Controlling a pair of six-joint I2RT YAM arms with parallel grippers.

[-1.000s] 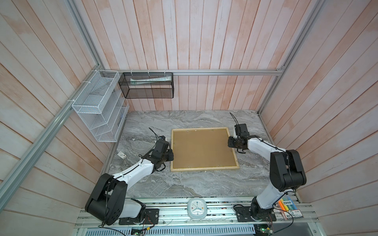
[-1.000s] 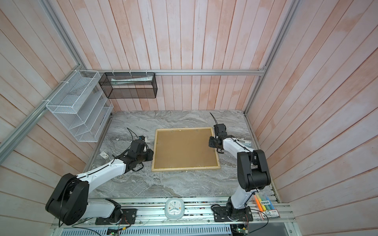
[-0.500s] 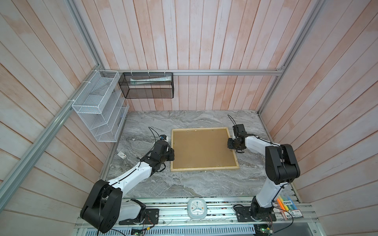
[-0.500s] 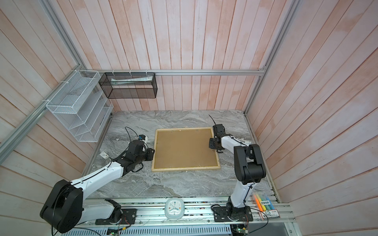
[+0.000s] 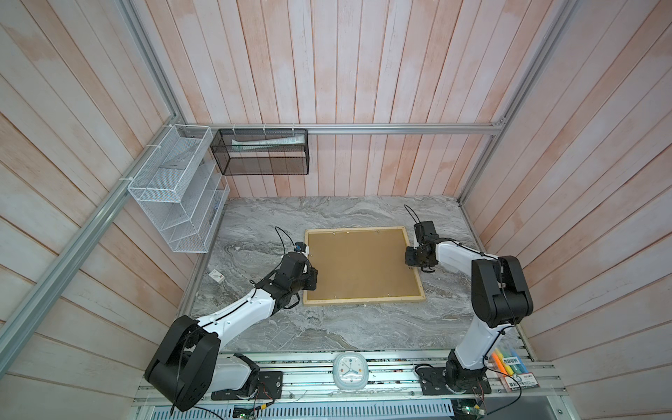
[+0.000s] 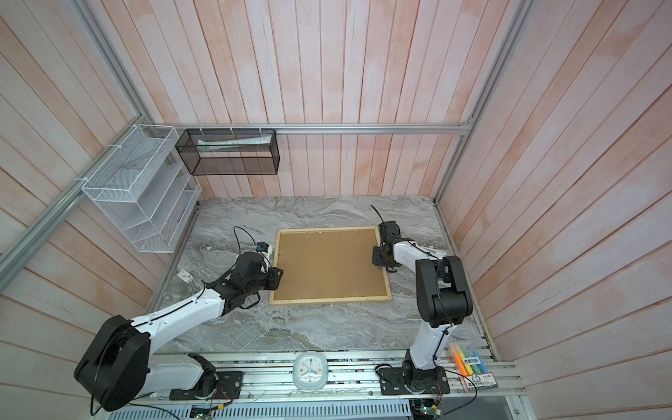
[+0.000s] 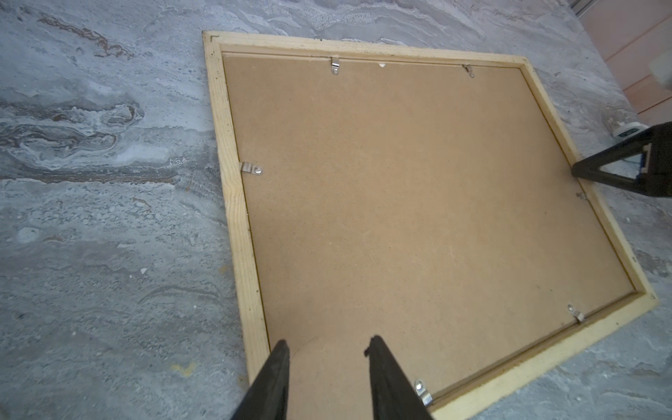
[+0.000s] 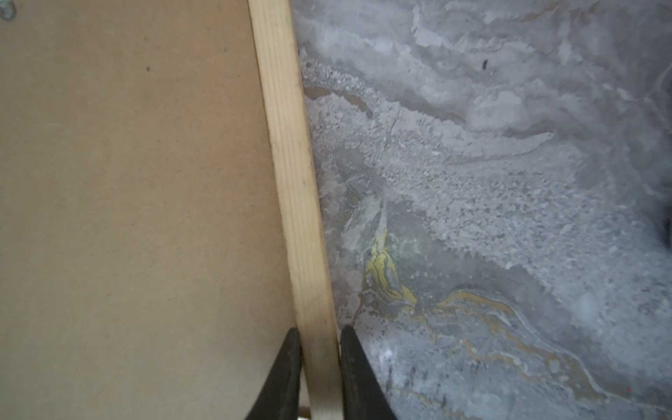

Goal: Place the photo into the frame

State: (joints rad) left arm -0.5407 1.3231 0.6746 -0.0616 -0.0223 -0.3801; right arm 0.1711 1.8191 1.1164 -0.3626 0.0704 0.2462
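Observation:
The frame [image 5: 363, 301] [image 6: 329, 301] lies face down on the marble table, pale wood rails around a plain brown backing board [image 5: 362, 263] [image 7: 418, 200]. The photo is hidden. My right gripper [image 5: 410, 259] [image 6: 376, 259] [image 8: 320, 332] is shut on the frame's right rail [image 8: 291, 145], one finger on the board side and one on the table side. My left gripper [image 5: 312, 280] [image 6: 278, 278] [image 7: 327, 343] is open, hovering over the board just inside the left rail [image 7: 232, 189], with nothing between its fingers.
Small metal clips [image 7: 251, 168] sit along the frame's inner edge. A white wire rack [image 5: 174, 192] and a black mesh basket [image 5: 260, 152] hang on the walls at back left. A small white item [image 5: 217, 276] lies left of the frame. A clock [image 5: 351, 371] and markers [image 5: 509, 365] sit at the front.
The right gripper has narrowed its jaws onto the frame's right rail. The left gripper has edged over the frame's left side. The frame lies where it was.

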